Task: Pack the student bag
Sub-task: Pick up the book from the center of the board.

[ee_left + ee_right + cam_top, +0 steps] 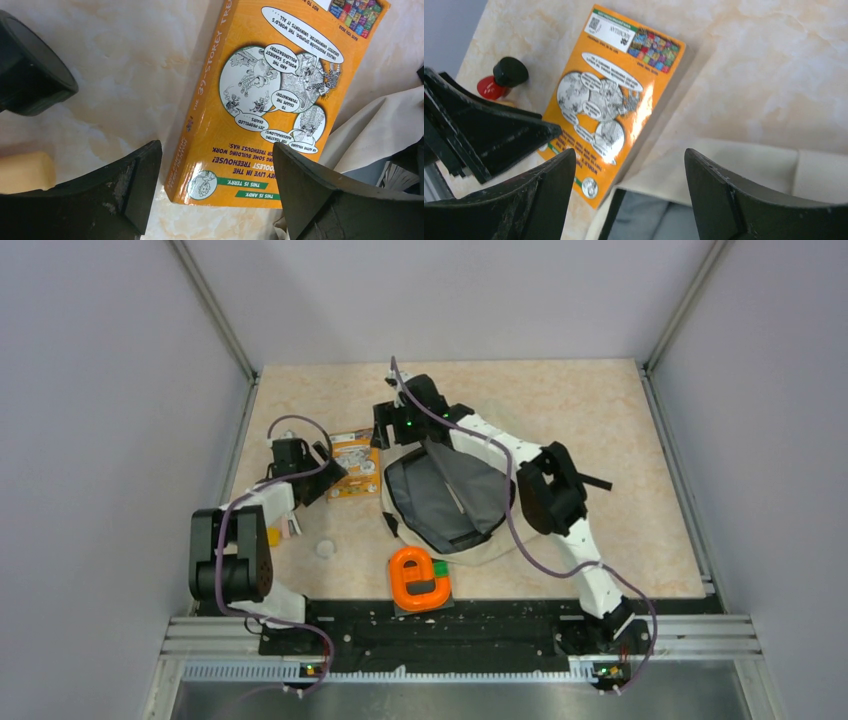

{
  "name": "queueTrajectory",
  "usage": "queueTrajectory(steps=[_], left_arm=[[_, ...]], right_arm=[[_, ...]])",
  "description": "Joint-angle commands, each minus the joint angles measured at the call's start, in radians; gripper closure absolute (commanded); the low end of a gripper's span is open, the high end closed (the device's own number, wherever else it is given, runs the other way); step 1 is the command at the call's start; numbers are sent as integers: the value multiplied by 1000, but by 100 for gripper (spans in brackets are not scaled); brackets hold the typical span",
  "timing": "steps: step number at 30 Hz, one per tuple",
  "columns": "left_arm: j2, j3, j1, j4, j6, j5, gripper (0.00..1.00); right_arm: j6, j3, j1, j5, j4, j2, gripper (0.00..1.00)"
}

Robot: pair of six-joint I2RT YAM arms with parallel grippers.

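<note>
Overhead view. The bag (445,502) lies at centre frame, mouth open and grey lining showing. The orange book (353,466) lies flat just left of it, one edge beside the cream cloth.

Left wrist view. My left gripper (215,192) stands wide and empty above the book's near end. One jaw is off the spine side at lower left, the other at lower right in front of the bag's cloth.

Right wrist view. My right gripper (629,187) is likewise wide and empty, hovering at the bag's rim.

I judge the step in hand to be taking up the book. To do it well I would bring the left jaws to the book's spine edge, clear of the cloth, close on its thickness, and let the right gripper hold the rim open
</note>
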Motion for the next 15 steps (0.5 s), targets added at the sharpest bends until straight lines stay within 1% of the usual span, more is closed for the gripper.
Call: queueTrajectory(steps=[1, 6, 11, 15], left_arm=[[35, 47, 7, 55, 9, 41, 15], [77, 60, 7, 71, 5, 87, 22], [82, 57, 8, 79, 8, 104, 26], [85, 46, 8, 104, 8, 134, 33]], right_arm=[[57, 223, 7, -72, -106, 149, 23], [98, 363, 7, -97, -150, 277, 26], [145, 369, 7, -115, -119, 322, 27], [189, 371, 7, -208, -76, 356, 27]])
